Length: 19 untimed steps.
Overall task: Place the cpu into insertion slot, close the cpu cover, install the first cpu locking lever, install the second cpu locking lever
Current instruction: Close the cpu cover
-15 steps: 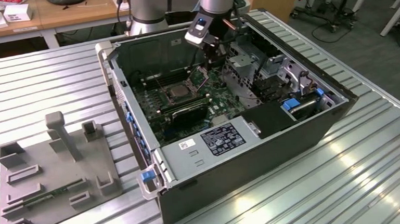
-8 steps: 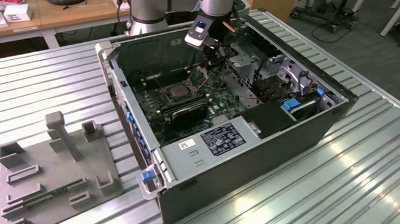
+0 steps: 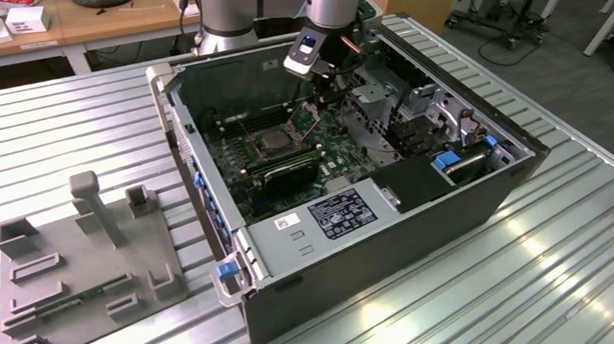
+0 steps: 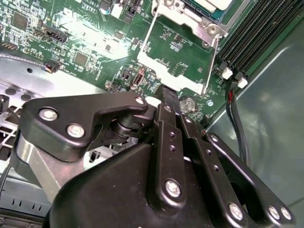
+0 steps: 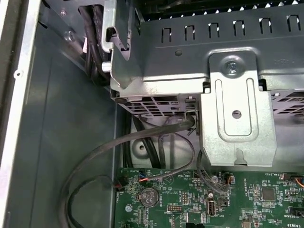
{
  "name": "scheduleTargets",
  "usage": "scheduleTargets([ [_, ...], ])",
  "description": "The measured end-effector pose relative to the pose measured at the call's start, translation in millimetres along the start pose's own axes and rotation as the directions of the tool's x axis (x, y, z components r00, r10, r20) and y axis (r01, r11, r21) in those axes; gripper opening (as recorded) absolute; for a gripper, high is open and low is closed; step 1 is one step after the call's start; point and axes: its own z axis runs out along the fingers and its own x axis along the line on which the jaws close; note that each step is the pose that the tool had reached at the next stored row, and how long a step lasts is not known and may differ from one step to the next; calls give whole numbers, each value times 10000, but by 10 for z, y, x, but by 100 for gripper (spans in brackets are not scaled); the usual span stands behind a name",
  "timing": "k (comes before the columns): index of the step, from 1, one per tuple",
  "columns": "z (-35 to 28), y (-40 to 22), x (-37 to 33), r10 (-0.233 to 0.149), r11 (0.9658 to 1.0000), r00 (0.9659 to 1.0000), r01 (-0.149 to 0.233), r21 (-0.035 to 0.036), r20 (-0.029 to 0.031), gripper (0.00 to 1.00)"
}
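cpu (image 4: 214,4) looks seated in the insertion slot (image 4: 209,28), as far as I can judge from the pale corner I see in the second wrist view. cpu cover (image 4: 176,81) is swung open off the slot, hinged at the slot's rim, with its free edge pointing away from the slot. Gripper (image 4: 168,95) sits on that same side of the slot, just past the free edge. I can't tell whether they touch or there's a hair of gap. Fingers look pressed together, with nothing visible between them. The free edge runs crosswise to the finger line, so from the tip the cover and then the slot lie straight ahead. The exterior view puts the gripper (image 3: 327,87) above the board, on the arm-base side of the slot.
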Motion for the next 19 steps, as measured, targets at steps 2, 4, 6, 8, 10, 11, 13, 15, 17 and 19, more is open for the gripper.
scheduleTargets([
  [2, 1, -2, 0, 2, 10000, 10000, -2, -3, 1, 11],
  [4, 2, -22, 0, 0, 10000, 10000, 0, -33, -3, 11],
  [6, 1, -68, -1, -3, 10000, 10000, 3, -94, -6, 11],
  [8, -1, -126, -3, -5, 9999, 10000, 5, -168, -6, 11],
  [10, -3, -199, -5, -9, 9997, 10000, 9, -253, -8, 11],
  [11, -4, -237, -5, -9, 9996, 10000, 9, -293, -9, 11],
  [13, -6, -314, -7, -13, 9993, 10000, 12, -372, -11, 11],
  [15, -7, -388, -9, -16, 9990, 10000, 15, -451, -15, 11],
  [17, -9, -461, -10, -18, 9986, 10000, 18, -524, -16, 11],
  [19, -11, -534, -12, -20, 9982, 10000, 20, -595, -14, 11],
])
